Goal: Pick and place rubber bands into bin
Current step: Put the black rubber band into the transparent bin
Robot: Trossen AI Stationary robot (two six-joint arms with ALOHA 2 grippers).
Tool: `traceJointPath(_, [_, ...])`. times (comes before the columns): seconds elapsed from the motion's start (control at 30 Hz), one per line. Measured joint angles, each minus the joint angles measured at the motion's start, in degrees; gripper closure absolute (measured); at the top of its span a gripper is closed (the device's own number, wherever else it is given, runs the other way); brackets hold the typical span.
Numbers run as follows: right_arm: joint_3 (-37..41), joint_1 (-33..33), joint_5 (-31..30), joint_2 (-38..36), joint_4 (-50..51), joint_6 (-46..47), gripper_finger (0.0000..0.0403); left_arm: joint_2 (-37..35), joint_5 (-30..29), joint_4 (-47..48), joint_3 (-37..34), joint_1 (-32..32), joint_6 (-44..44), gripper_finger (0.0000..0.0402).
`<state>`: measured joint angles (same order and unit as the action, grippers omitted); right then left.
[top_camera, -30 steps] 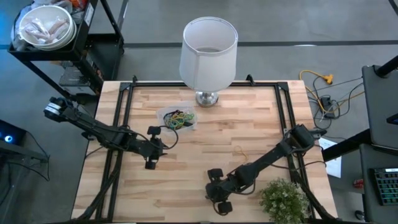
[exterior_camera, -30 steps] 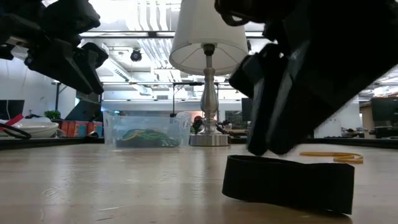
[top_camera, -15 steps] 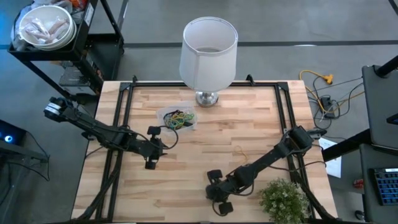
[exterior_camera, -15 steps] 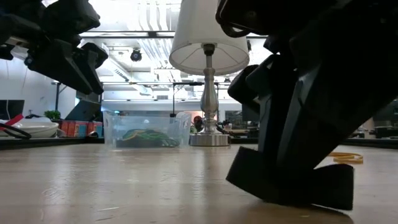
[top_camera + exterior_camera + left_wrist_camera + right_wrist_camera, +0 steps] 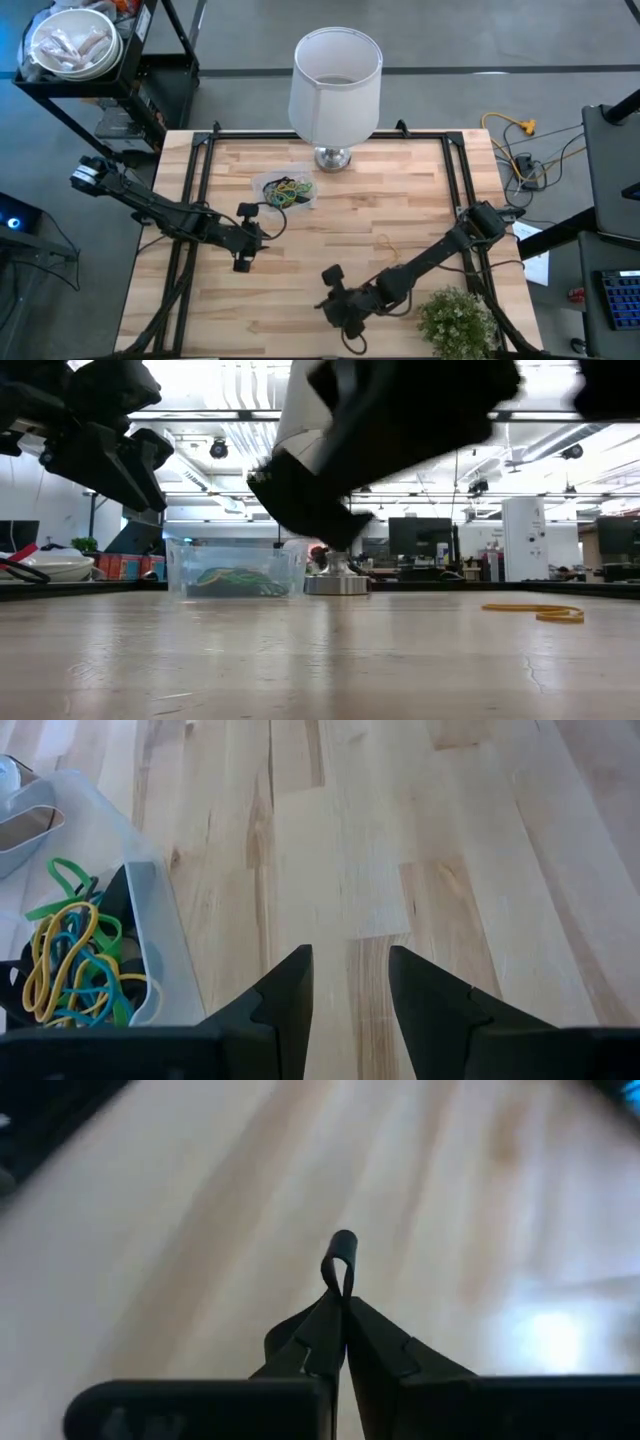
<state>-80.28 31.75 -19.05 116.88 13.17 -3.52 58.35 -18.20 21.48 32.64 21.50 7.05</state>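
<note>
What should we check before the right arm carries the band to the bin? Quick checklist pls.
1. Right gripper shut on the black rubber band, a loop pinched between its fingertips: ok.
2. Band lifted off the table, low view: ok.
3. Bin upright and open, with coloured bands already inside: ok.
4. Left gripper open and empty, hovering beside the bin: cannot tell whether it blocks the approach.
5. Lamp standing just behind the bin, close to the drop spot: cannot tell the clearance.
6. Tan band lying loose on the table, not yet picked: not ok, work left.
</note>
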Motion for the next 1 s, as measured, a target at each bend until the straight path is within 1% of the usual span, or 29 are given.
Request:
traceJointPath(0.17, [-1.31, -1.29, -12.8, -0.04, -0.18, -6.1, 0.0394, 0.0, 0.0, 0.04, 0.11, 0.0, -0.02, 0.0283])
traceJointPath(0.3, [-1.75, -4.83, -20.25, -0.04, -0.7, -7.97, 0.0394, -0.23, 0.0, 0.14, 0.11, 0.0, -0.17, 0.0283])
traceJointPath(0.43, [-1.76, -10.46, -25.9, -0.04, -4.79, -10.43, 0.0394, -0.26, 0.0, 0.6, 0.11, 0.0, -0.17, 0.0283])
traceJointPath(0.57, [-1.76, -17.11, -26.14, -0.04, -9.24, -11.96, 0.0394, -0.28, 0.0, 0.59, 0.07, 0.0, -0.19, 0.0283])
traceJointPath(0.7, [-1.74, -22.81, -25.04, -0.04, -10.61, -11.38, 0.0394, -0.28, 0.0, 1.68, 0.11, 0.0, -0.11, 0.0283])
traceJointPath(0.77, [-1.74, -25.24, -22.49, -0.04, -10.62, -10.43, 0.0394, -0.3, 0.0, 1.61, 0.11, 0.0, -0.09, 0.0283])
traceJointPath(0.9, [-1.72, -29.12, -15.26, -0.04, -11.11, -7.89, 0.0394, -0.31, 0.0, 1.85, 0.02, 0.0, -0.06, 0.0283])
traceJointPath(1.0, [-1.72, -30.93, -12.63, -0.04, -11.55, -6.73, 0.0394, -0.31, 0.0, 1.83, 0.04, 0.0, -0.02, 0.0283])
